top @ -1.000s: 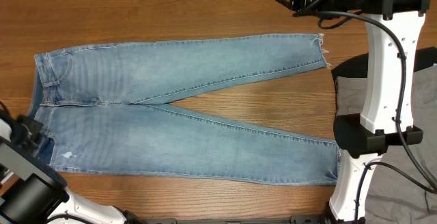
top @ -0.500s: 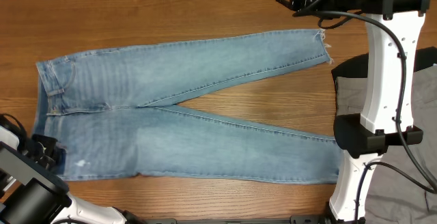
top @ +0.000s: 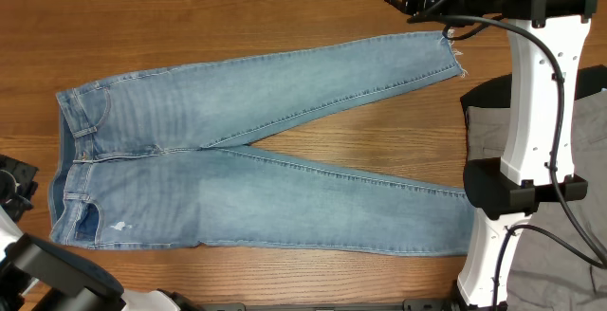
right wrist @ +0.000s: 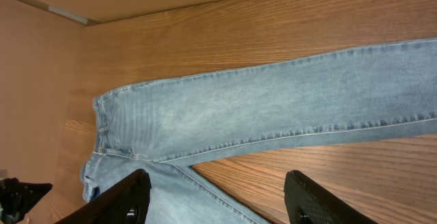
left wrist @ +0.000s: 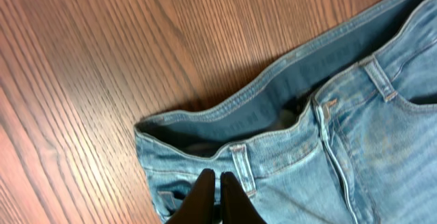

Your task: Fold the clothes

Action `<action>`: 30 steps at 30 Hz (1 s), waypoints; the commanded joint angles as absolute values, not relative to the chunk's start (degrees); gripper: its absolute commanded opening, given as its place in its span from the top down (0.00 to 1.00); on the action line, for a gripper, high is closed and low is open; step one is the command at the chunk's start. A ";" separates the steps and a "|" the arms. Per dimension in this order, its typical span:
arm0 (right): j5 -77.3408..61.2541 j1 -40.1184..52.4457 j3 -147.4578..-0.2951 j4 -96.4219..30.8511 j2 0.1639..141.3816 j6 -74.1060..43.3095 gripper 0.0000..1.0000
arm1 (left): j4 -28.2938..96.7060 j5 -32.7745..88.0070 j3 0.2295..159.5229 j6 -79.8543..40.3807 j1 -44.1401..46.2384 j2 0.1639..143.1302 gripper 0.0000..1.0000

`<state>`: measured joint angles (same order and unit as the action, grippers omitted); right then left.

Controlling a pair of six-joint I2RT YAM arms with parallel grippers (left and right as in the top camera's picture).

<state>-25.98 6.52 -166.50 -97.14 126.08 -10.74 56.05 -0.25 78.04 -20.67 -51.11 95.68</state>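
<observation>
Centrally on the wooden table (top: 237,27) lie the light-blue jeans (top: 142,159), spread flat, with the waistband (top: 68,150) at the left of the overhead frame and the two legs fanning out to the right. The upper leg slants up toward the upper right, where its frayed hem (top: 455,57) ends just below the dark wrist of the right arm. The lower leg runs to the lower right and ends beside that arm's white base. A strip of bare wood shows between the legs.

At the right edge a grey garment (top: 486,126) lies partly behind the arm, apart from the upper hem.

In the left wrist view, the left gripper (left wrist: 217,183) sits at the bottom centre with its black fingers pressed together, tips just beside a belt loop (left wrist: 240,164) on the waistband. No cloth shows between them, and they are held clear above the denim.

In the right wrist view, the right gripper (right wrist: 218,186) has its fingers (right wrist: 130,197) spread wide with nothing between them, and it hangs above the jeans.
</observation>
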 commanded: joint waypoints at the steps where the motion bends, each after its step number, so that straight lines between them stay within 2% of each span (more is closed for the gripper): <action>1: -25.56 6.74 -166.93 -97.03 125.56 -10.87 0.34 | 53.80 -2.28 74.06 -19.29 -50.94 99.53 0.93; 8: -25.54 6.74 -166.93 -97.03 125.58 -10.87 0.33 | 43.81 -0.54 68.82 -19.25 -50.87 108.12 0.95; 14: -25.56 6.74 -166.93 -97.03 125.58 -10.87 0.33 | 44.69 -0.82 68.73 -19.29 -51.22 112.07 0.96; 22: -25.56 6.74 -166.93 -97.06 125.58 -10.90 0.34 | 59.20 -4.40 68.73 -25.30 -51.42 111.90 0.96; 26: -25.56 6.74 -166.93 -97.03 125.58 -10.87 0.33 | 62.65 -1.54 71.66 -21.21 -52.23 110.89 0.96; 30: -25.56 6.74 -166.93 -97.06 125.58 -10.87 0.32 | 69.32 0.93 81.03 -18.02 -53.10 107.37 0.96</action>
<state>-25.91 6.52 -166.50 -97.14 126.08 -10.74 66.17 -1.50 73.28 -21.52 -52.21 110.87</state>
